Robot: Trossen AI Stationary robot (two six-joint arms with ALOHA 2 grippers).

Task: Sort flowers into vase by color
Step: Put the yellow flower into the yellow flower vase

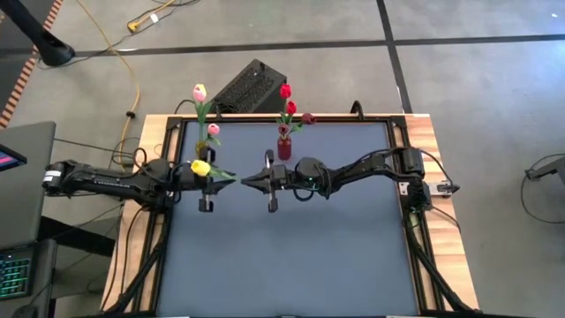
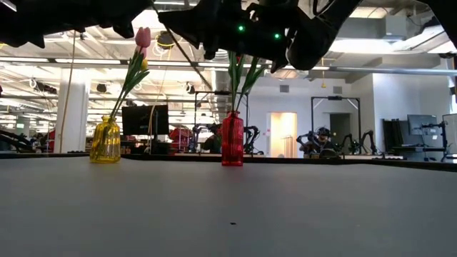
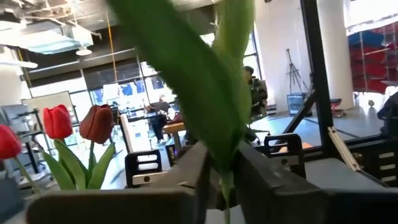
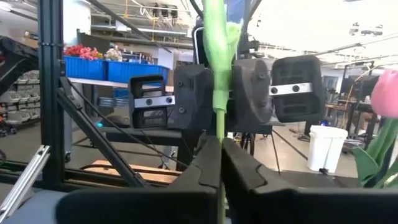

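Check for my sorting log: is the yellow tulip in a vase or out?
Out: the yellow tulip hangs between the left gripper and right gripper, the right shut on its stem, the left still closing on it.

1. A dark grey table [image 1: 291, 238], edged by a black frame and light wooden side boards, carries two small vases along its far edge.
2. A yellow vase [image 2: 105, 140] stands at the far left, holding pink tulips.
3. A red vase [image 2: 232, 139] stands just right of it, near the far centre, holding red tulips.
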